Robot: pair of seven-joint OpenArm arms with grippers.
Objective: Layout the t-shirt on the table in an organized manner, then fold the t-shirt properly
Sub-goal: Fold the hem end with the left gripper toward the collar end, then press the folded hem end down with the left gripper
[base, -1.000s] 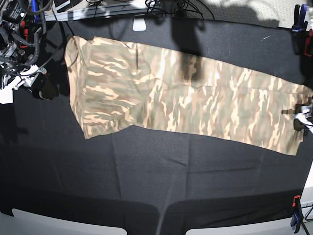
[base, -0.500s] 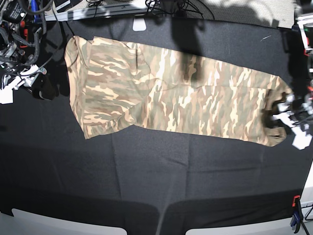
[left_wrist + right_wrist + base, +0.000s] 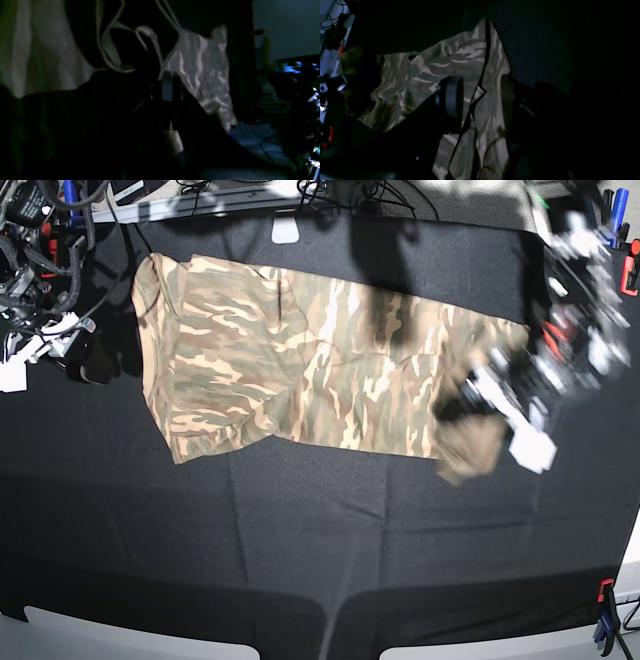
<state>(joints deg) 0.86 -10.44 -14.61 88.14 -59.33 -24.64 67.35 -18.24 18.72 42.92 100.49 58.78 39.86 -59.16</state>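
The camouflage t-shirt [image 3: 300, 370] lies stretched across the black table [image 3: 300, 530]. Its right end [image 3: 468, 452] is lifted and doubled back to the left. My left gripper [image 3: 470, 395], blurred by motion, is shut on that end. In the left wrist view the gripper [image 3: 170, 86] pinches the fabric, and the t-shirt [image 3: 205, 75] hangs beyond it. My right gripper [image 3: 85, 355] stands beside the shirt's left end. In the right wrist view the gripper [image 3: 480, 100] is open, its fingers [image 3: 451, 97] spread over the t-shirt [image 3: 460, 57], with nothing gripped.
Red and blue clamps [image 3: 625, 270] sit at the table's right edge, and another clamp [image 3: 605, 620] at the lower right corner. Cables and gear [image 3: 30, 240] crowd the upper left corner. A small white tag [image 3: 285, 230] lies at the back edge.
My left gripper has swept from the table's right edge leftwards, pulling the shirt's right end up and over itself. The right arm has not moved.
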